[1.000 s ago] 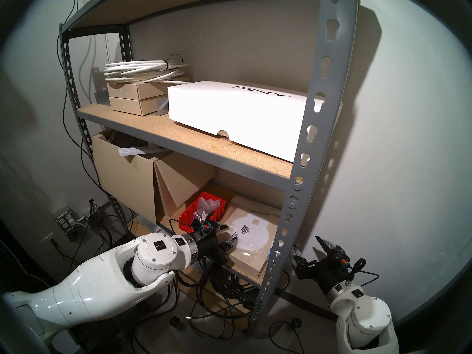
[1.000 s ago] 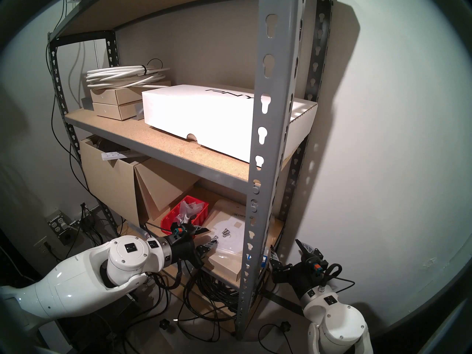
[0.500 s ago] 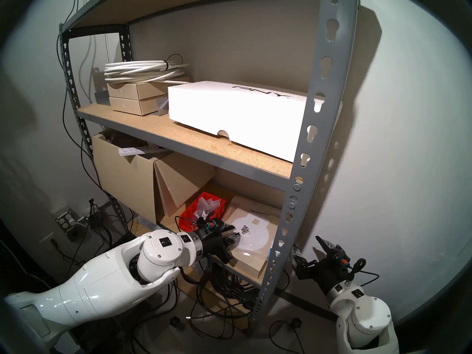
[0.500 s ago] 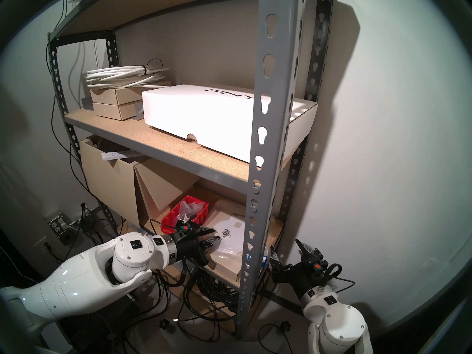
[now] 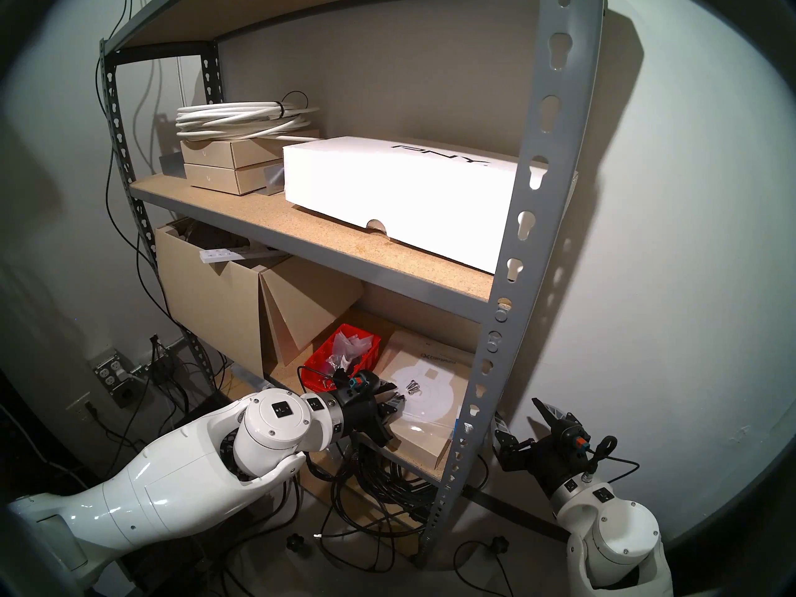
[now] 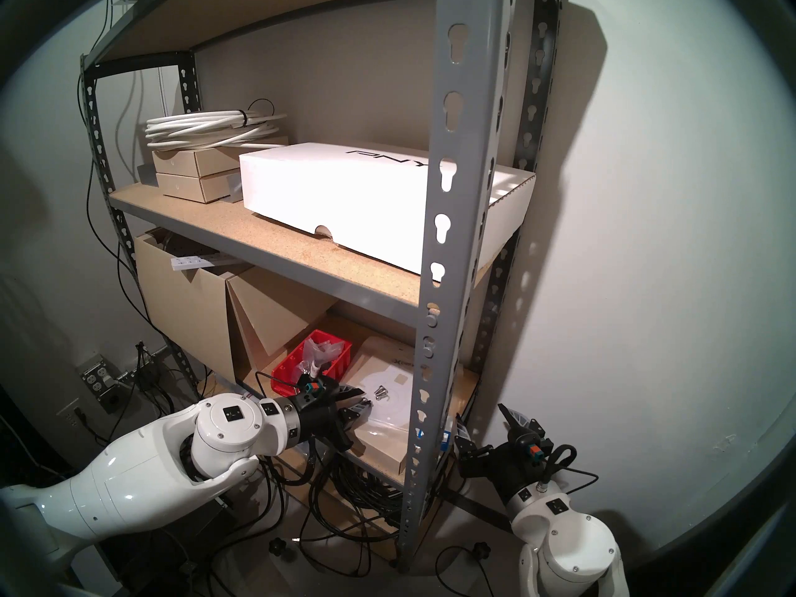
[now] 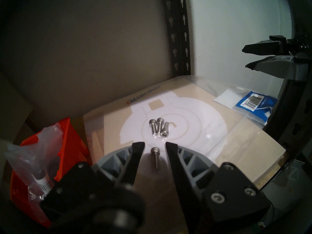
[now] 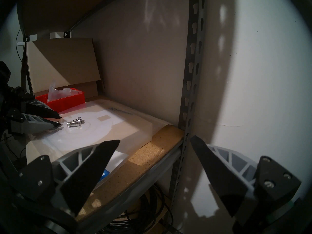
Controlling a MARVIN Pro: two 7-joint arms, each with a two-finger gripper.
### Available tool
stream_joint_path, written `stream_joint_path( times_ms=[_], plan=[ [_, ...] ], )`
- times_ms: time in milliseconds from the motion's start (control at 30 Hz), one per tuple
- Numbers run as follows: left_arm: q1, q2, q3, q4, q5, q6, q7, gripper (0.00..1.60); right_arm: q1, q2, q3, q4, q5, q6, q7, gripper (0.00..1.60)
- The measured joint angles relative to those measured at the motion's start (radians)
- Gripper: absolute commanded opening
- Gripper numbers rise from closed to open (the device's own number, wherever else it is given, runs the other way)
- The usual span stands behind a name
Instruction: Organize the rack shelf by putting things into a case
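You see the rack shelf (image 5: 543, 221) filling the centre of the head view, its grey slotted uprights carrying tan boards. On the middle board, upper centre of the frame, sits the white PNY box (image 5: 387, 187). On the lower board, a flat tan box (image 7: 219, 144) wrapped in clear film serves as the surface for the loose hardware. The red case (image 7: 67, 132) stands just beside that box at lower left of the left wrist view, open-topped, with clear plastic bags (image 7: 33, 154) inside.

Your left hand (image 7: 155, 145) is low over the flat box, fingers spread with a narrow gap, one on either side of a single screw (image 7: 156, 156) that lies on the film; neither finger touches it. Three more screws (image 7: 158, 128) lie bunched together just beyond the fingertips, centre of the frame, outside the case.

Your right hand (image 8: 154, 145) is wide open and holds nothing, outside the rack's front right upright at lower right of the head view.
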Motion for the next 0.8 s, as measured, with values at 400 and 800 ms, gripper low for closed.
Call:
stream_joint_path(
  times_ms=[400, 800],
  plan=[
    [0.001, 0.002, 0.006, 0.008, -0.003, 0.001, 0.000, 0.75, 0.000, -0.001, 0.000, 0.000, -0.001, 0.000, 0.001, 1.60],
    [-0.007, -0.003, 0.011, 0.021, -0.002, -0.001, -0.013, 0.57, 0.000, -0.002, 0.001, 0.000, -0.001, 0.000, 0.001, 1.60]
  ],
)
